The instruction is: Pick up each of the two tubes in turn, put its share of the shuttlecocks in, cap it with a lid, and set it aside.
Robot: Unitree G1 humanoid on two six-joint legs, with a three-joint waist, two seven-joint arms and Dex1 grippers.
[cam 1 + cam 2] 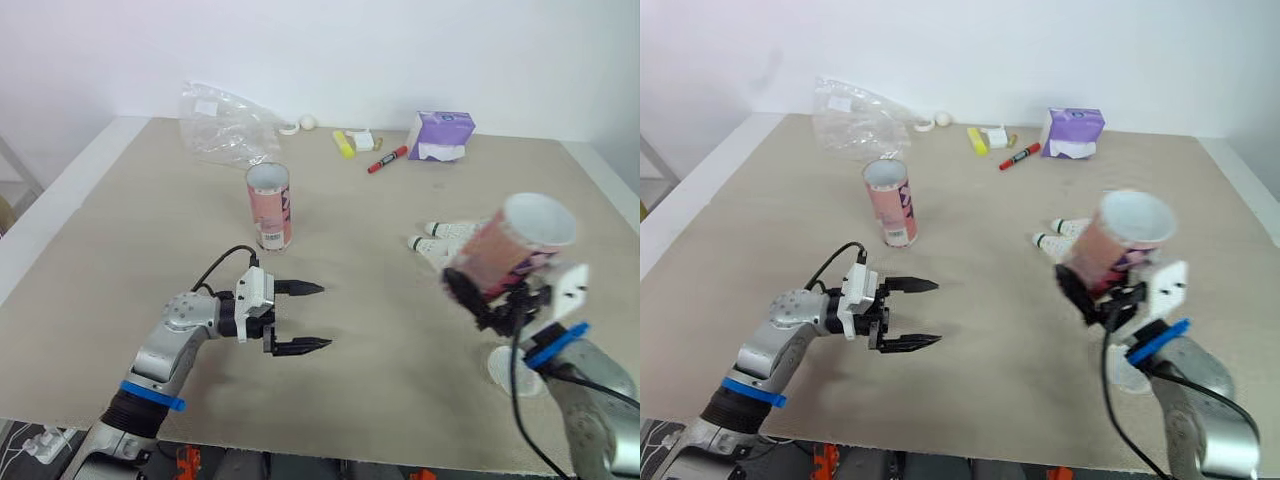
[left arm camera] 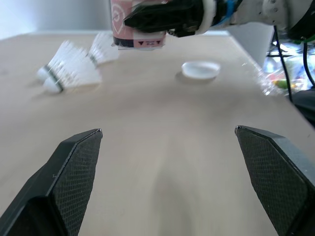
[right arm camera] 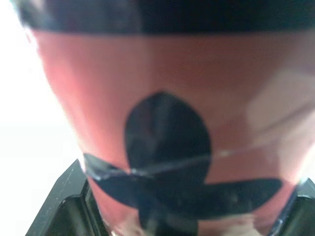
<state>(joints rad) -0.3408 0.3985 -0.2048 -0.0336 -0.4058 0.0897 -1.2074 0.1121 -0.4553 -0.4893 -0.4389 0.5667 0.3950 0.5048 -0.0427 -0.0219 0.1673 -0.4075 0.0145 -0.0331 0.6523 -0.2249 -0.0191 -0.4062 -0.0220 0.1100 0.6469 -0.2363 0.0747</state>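
We pinch one tilted, open pink tube [image 1: 515, 240] in our right gripper [image 1: 490, 292], a second tube [image 1: 269, 205] stands mid-frame, left gripper [image 1: 322, 316] spread.

Likely a plain lab room: a white wall [image 1: 400, 50] beyond the left gripper [image 1: 325, 316], a beige bench [image 1: 120, 250], and a power strip [image 1: 32, 440] below it.
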